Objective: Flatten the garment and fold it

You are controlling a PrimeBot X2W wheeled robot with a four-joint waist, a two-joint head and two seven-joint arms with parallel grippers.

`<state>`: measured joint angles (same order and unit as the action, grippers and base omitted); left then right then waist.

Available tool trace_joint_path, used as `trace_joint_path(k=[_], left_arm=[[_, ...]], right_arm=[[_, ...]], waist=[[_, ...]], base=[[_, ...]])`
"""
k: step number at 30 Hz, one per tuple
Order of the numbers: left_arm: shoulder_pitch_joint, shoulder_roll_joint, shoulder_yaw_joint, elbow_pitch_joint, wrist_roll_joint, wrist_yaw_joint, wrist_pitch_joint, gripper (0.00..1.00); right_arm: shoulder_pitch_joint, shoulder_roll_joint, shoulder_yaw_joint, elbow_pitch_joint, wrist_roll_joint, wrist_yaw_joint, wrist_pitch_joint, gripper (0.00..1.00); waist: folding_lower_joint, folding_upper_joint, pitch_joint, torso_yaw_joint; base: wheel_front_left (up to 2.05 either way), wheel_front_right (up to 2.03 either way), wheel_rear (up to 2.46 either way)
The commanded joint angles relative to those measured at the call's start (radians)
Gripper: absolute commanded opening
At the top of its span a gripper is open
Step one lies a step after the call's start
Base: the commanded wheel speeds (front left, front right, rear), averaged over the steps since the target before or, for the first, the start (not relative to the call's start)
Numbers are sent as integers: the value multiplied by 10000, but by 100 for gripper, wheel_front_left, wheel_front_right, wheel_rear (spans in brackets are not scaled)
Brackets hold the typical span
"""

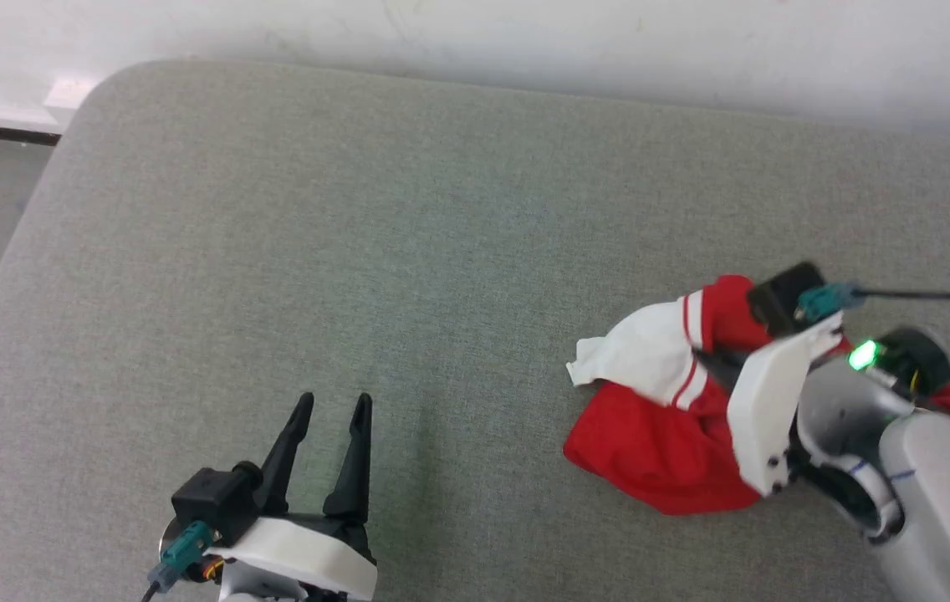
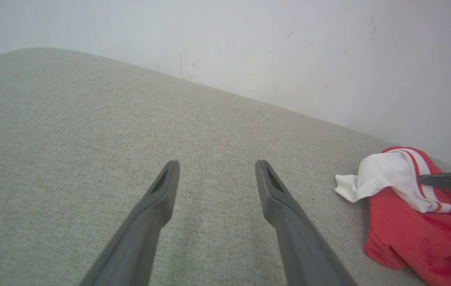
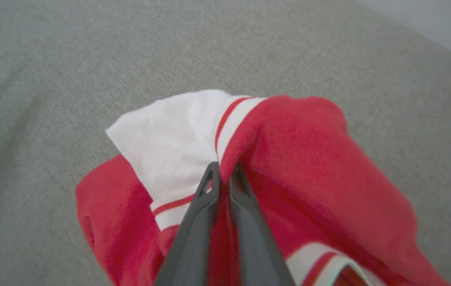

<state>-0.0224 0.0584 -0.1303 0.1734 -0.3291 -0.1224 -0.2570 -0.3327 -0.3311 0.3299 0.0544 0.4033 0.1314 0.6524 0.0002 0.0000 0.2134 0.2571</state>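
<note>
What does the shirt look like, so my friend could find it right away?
Start at the big grey-green padded table against the white wall. On its right side lies a crumpled heap, the garment, pinched by the right gripper. It is the one bright red thing, with a white sleeve end and red-and-white stripes.

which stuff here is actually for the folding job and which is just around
For the job: garment, bunched up; right tool, shut on the garment; left tool, open, apart from it.
Just around: grey padded surface; white wall.
</note>
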Motion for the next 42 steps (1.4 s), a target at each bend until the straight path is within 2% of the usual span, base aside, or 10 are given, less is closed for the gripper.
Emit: trace_joint_path(k=[1,7,13,25,26,27,28,34,40,42], left_arm=[[16,-44,15,35,-73,-64,-47,100],[93,-63,-91,86,-84,-66,-47,100],[-141,-74,-285,15,-213,-70,-47,100],[-1095,-80,-932,199,-852,-77,-47,100],[-1138,-80,-948,230,-857,-77,-47,100],[-1177,-80,-961,262,-852,-77,-47,100],[-1218,-80,-968,292,-846,-77,-47,100],[-1171,-81,-816,393,-674,-78,-47,100],[-713,-81,-411,298,-401,-48,-47,100],[-366,-40,-128,182,-231,-38,-47,100]], right_arm=[[-273,-37,-64,-46,-52,-7,-166,0],[-1475,-61,-330,-252,-1,-7,-490,0],[-3145,-273,197,-109,-465,-7,-396,0],[-4702,288,1271,4267,-1738,-7,-1489,0],[-4766,330,1386,4520,-1727,-7,-1555,16],[-4838,361,1485,4724,-1687,-7,-1621,49],[-4927,384,1546,4881,-1619,-7,-1693,100],[-5311,329,1527,4679,-944,-7,-2675,100],[-4571,-46,469,3549,-688,-7,-3371,100],[-3469,-117,-596,2509,-929,-7,-3664,100]], waist=[[-2,0,-201,-3],[-2,0,-536,9],[-2,0,20,257],[-2,0,1413,952],[-2,0,1437,948],[-2,0,1450,933],[-2,0,1446,906],[-2,0,937,494],[-2,0,280,-62],[-2,0,-60,-440]], base=[[0,0,0],[0,0,0],[0,0,0],[0,0,0],[0,0,0],[0,0,0],[0,0,0],[0,0,0],[0,0,0],[0,0,0]])
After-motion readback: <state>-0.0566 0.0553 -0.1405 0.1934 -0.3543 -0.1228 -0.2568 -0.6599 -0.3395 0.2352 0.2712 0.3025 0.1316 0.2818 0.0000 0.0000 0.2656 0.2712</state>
